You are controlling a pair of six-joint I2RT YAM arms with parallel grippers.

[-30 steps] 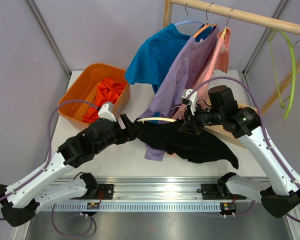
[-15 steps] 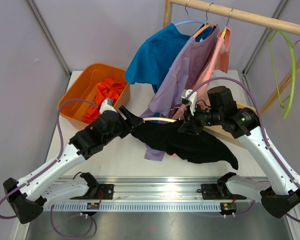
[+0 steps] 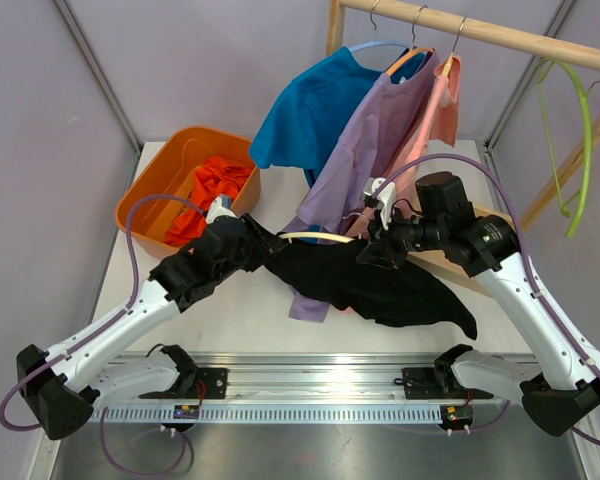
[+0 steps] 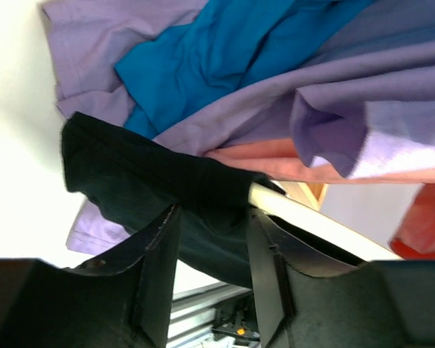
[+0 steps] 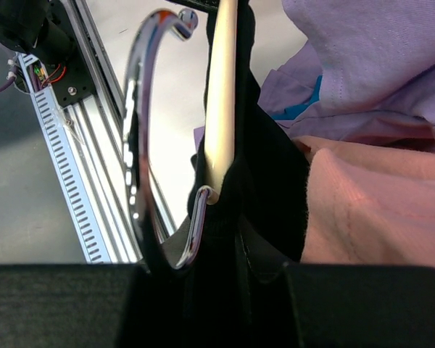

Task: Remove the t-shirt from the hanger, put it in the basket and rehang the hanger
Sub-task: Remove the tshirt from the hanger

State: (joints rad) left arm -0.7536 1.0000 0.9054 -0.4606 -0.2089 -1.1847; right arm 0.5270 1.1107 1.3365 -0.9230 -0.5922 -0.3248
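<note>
Left gripper [image 3: 261,243], jaws parted, has advanced right to straddle the black t-shirt [image 3: 380,285] at mid-table, while the right gripper [image 3: 372,250] stays clamped on the hanger [image 3: 310,238]; stripping is judged imminent.

We see a plain black t-shirt [image 3: 400,290] on a cream hanger [image 3: 315,238] whose hook [image 5: 134,145] is shiny chrome. On the far side a light wooden rail [image 3: 480,30] carries a plain teal shirt [image 3: 310,110], a lilac shirt [image 3: 375,140] and a salmon-pink shirt [image 3: 448,95]. At far right we find a lime-green hanger [image 3: 585,140]. The bin [image 3: 145,200] at far left is orange, holding red-orange cloth [image 3: 215,185]. The table [image 3: 230,320] is white. The left arm [image 3: 110,335] and right arm [image 3: 545,320] are white with black sections and have purple cables [image 3: 129,250]. The walls [image 3: 180,60] are pale lavender-grey.
</note>
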